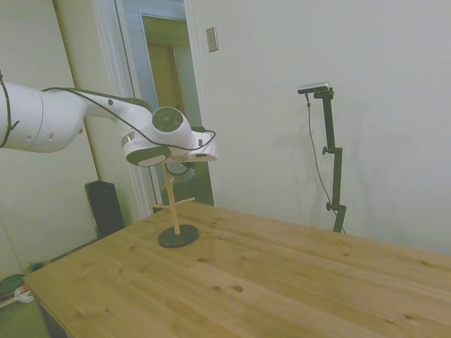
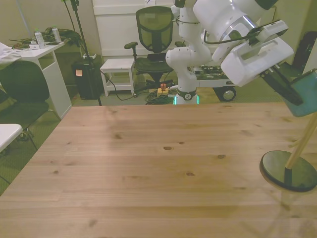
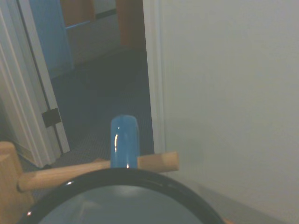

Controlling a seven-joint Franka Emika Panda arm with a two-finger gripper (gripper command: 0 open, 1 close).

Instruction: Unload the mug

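Desk (image 2: pixel 148 163): pale knotty wood, carrying one item only, a mug stand.

Mug stand (image 1: pixel 176 222): thin wooden post with side pegs on a round dark base (image 2: pixel 289 171). It stands near the desk's far corner in the side view, and at the front view's right edge, close to the desk's right side.

Mug (image 2: pixel 304 98): blue-grey, raised off the desk at the top of the stand, partly cut off by the front view's right border. In the wrist view its dark rim (image 3: pixel 126 179) fills the lower part, and its blue handle (image 3: pixel 124 141) is looped over a horizontal wooden peg (image 3: pixel 96 170), so the mug hangs on the stand.

Arm: white, reaching level with the upper pegs of the stand.

Gripper (image 2: pixel 287 91): dark fingers extend from the white hand (image 2: pixel 257 57) to the mug's side. Whether the fingers are spread or clamped on the mug cannot be told.

Surroundings: mesh office chair (image 2: pixel 154 32) behind the desk.
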